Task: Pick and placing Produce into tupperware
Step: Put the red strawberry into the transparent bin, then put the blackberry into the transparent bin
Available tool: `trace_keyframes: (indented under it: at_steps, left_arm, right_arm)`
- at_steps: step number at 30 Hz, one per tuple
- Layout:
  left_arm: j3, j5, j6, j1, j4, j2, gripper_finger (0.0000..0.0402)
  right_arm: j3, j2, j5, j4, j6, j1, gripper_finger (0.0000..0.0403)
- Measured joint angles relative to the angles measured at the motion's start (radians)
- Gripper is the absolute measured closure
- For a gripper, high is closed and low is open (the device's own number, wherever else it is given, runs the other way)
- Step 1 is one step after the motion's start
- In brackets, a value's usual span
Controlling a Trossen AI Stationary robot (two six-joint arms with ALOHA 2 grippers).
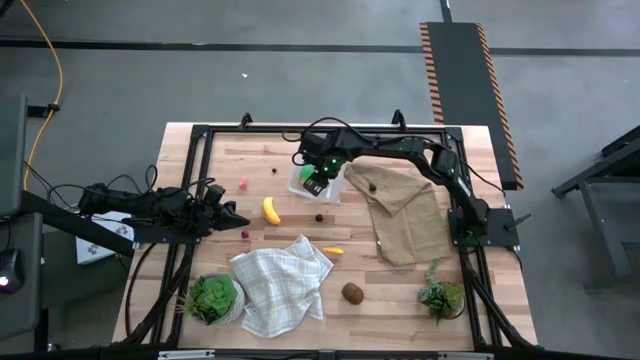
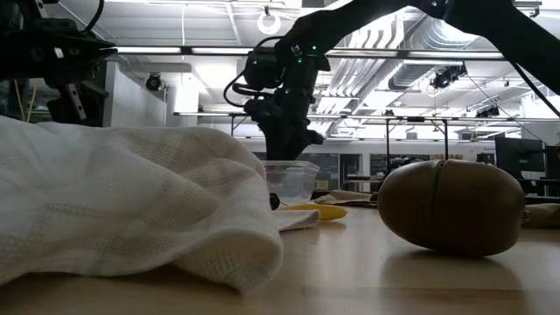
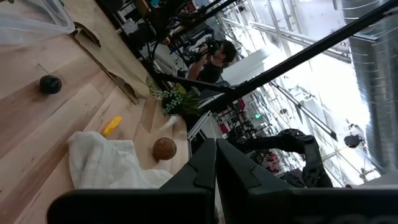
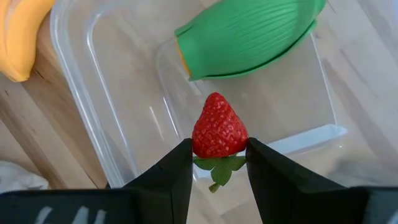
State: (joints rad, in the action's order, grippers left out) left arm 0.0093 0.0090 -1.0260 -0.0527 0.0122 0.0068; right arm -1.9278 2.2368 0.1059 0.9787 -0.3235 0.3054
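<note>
My right gripper (image 4: 219,154) hangs over the clear square tupperware (image 4: 112,118), shut on a red toy strawberry (image 4: 219,127). A green piece (image 4: 249,34) lies inside the tupperware. In the high view the tupperware (image 1: 303,186) sits far of centre under my right gripper (image 1: 316,180). The yellow banana (image 1: 271,210) lies just near of it, with the small yellow piece (image 1: 333,250) and brown kiwi (image 1: 352,292) nearer. Tiny berries (image 1: 243,184) (image 1: 319,217) are scattered around. My left gripper (image 1: 237,214) waits shut, left of the banana, touching nothing. My right gripper pinches the strawberry between its two fingers at the wide leafy end (image 4: 217,149), coming from above and pointing down. The pointed tip faces sideways. The strawberry is lifted clear, just above the inside of the tupperware.
A white checked cloth (image 1: 280,285) lies crumpled at the near middle and fills the low view's left (image 2: 131,210). A brown burlap cloth (image 1: 400,210) covers the right side, with a dark berry (image 1: 372,185) on it. Potted plants stand at the near left (image 1: 212,297) and near right (image 1: 440,296).
</note>
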Motion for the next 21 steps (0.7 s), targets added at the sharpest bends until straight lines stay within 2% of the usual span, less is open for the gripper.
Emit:
trace_keyframes:
  at_steps: [11,21]
  left_arm:
    - [0.0,0.002,0.0,0.0,0.0,0.0,0.0401]
    - [0.0,-0.001,0.0,0.0,0.0,0.0,0.0401]
  right_arm:
    - [0.0,0.0,-0.027,0.0,-0.015,0.004,0.0236]
    - [-0.031,0.0,-0.026,-0.006,-0.038,0.004,0.0233]
